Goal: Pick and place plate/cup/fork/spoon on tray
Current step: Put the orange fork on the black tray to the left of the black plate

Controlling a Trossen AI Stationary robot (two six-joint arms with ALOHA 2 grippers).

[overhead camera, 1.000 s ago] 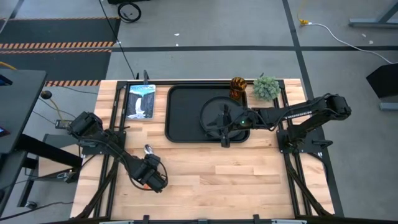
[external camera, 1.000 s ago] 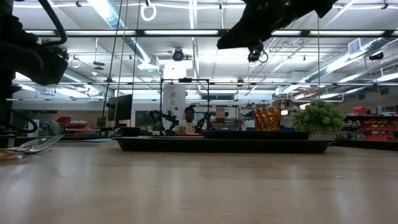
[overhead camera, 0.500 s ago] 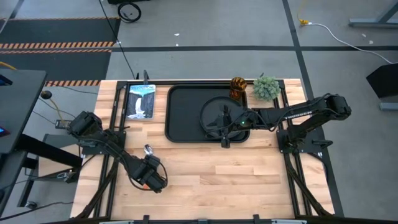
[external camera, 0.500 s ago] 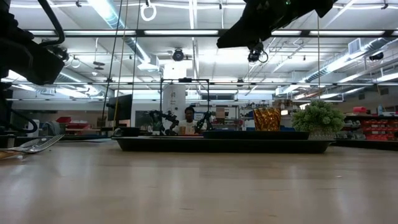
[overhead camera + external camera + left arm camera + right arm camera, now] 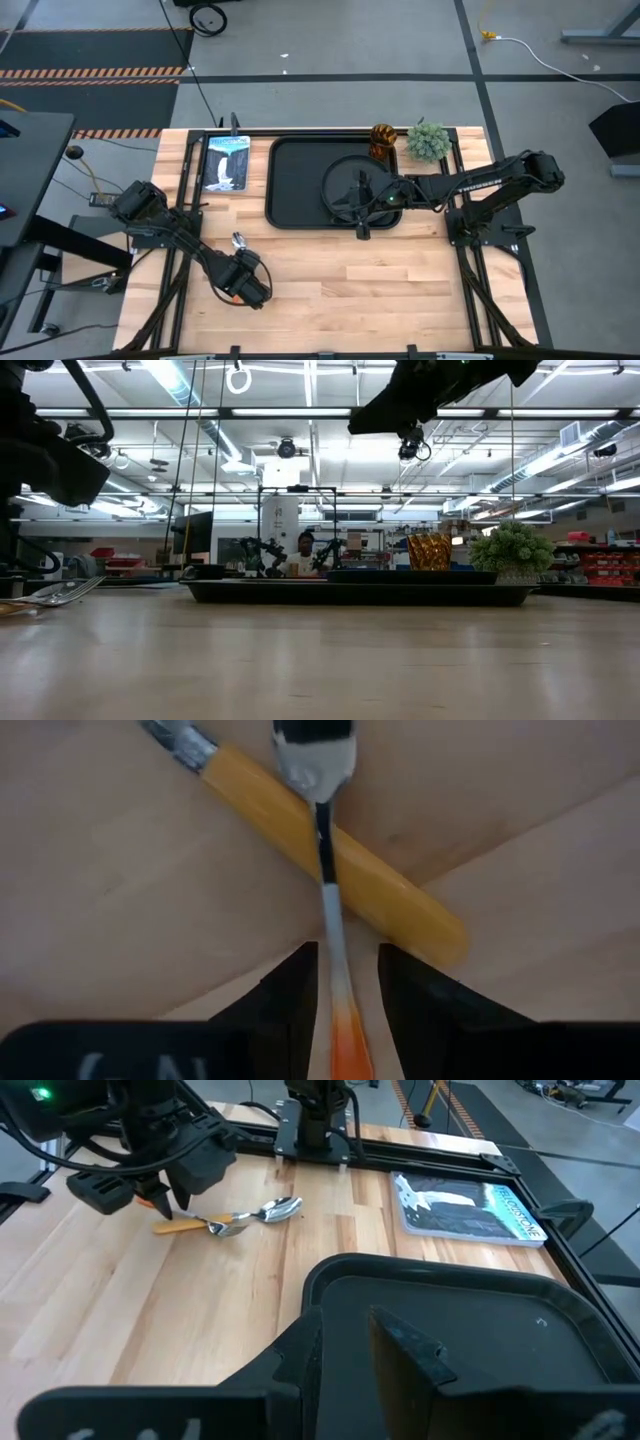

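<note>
The fork [image 5: 313,765] and the spoon [image 5: 300,830] lie crossed on the wood at the table's left. The fork's silver neck rests over the spoon's orange handle. My left gripper [image 5: 347,990] stands over them [image 5: 240,272], pointing down, open around the fork's handle. The black plate [image 5: 338,180] lies in the black tray [image 5: 290,180]. My right gripper [image 5: 358,196] hovers high above the plate, part open and empty. The amber cup [image 5: 383,138] stands at the tray's far right corner; whether it stands on the tray or behind it I cannot tell. My left gripper has the fork's orange handle [image 5: 347,1032] between its two open fingers, where the orange meets the silver neck. The fingers come from above and lie across the handle. The fork's head [image 5: 230,1226] rests on the table, its neck over the spoon's handle.
A blue picture booklet [image 5: 226,162] lies left of the tray at the far edge. A small green plant [image 5: 428,140] stands right of the cup. Bare wood runs along the table's near half. A person shows far off in the room [image 5: 303,552].
My left arm has shifted a little over the fork and spoon. Both utensils lie where they were. My right arm has kept still.
</note>
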